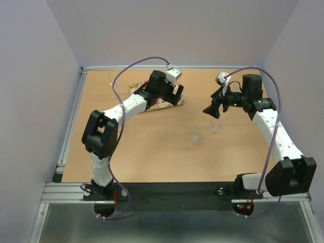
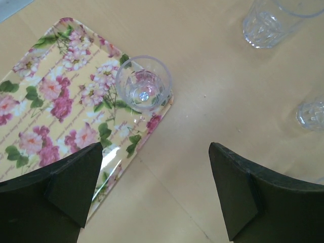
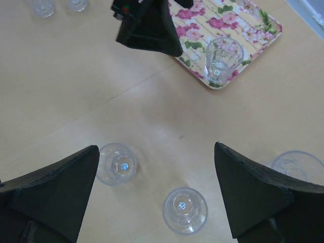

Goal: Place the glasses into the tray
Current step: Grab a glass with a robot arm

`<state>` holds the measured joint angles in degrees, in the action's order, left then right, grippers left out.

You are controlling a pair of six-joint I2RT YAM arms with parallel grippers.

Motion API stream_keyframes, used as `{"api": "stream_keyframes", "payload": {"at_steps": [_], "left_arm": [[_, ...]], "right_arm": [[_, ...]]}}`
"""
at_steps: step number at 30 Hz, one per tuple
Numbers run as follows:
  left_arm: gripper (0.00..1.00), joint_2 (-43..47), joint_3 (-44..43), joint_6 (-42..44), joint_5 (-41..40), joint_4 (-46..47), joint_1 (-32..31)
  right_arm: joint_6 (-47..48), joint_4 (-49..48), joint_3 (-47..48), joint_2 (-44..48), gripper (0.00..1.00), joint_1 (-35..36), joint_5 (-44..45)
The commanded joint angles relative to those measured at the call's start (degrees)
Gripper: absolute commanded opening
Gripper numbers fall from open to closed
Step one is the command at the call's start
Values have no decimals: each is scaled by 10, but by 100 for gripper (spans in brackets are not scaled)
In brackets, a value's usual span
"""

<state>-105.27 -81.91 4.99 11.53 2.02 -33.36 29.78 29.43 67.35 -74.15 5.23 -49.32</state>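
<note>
The flowered tray (image 2: pixel 45 101) lies at the back of the table, mostly under my left arm in the top view (image 1: pixel 163 104). One clear glass (image 2: pixel 144 83) stands upright on the tray's corner, also in the right wrist view (image 3: pixel 220 61). My left gripper (image 2: pixel 156 167) is open and empty, above the tray's edge near that corner (image 1: pixel 176 95). My right gripper (image 3: pixel 156 172) is open and empty above two glasses (image 3: pixel 116 163) (image 3: pixel 185 210) standing on the table, seen mid-table from the top (image 1: pixel 195 134) (image 1: pixel 214 125).
More clear glasses stand on the wooden table: one at the right (image 3: pixel 296 164), two small ones far off (image 3: pixel 40 6), two right of the tray (image 2: pixel 266 23) (image 2: pixel 311 114), a tall one at the back left (image 1: pixel 112 76). A metal rail (image 1: pixel 71 121) and walls border the table.
</note>
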Motion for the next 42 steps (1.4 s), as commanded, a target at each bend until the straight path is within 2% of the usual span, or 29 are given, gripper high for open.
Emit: {"api": "stream_keyframes", "payload": {"at_steps": [1, 7, 11, 17, 29, 42], "left_arm": [[97, -43, -84, 34, 13, -37, -14], [97, -134, -185, 34, 20, -98, -21], [97, -177, -233, 25, -19, -125, -27], [97, -197, -259, 11, -85, -130, -30], [97, -199, -252, 11, -106, -104, -36], [96, -277, -356, -11, -149, -143, -35]], "right_arm": [[0, -21, -13, 20, 100, -7, -28], [2, -22, -16, 15, 100, -12, -32], [4, -22, -18, 9, 100, -14, -36], [4, -21, -19, 7, 100, -17, -39], [3, -22, -19, 3, 100, -22, -43], [-1, -21, -20, 3, 100, -29, -53]]}}
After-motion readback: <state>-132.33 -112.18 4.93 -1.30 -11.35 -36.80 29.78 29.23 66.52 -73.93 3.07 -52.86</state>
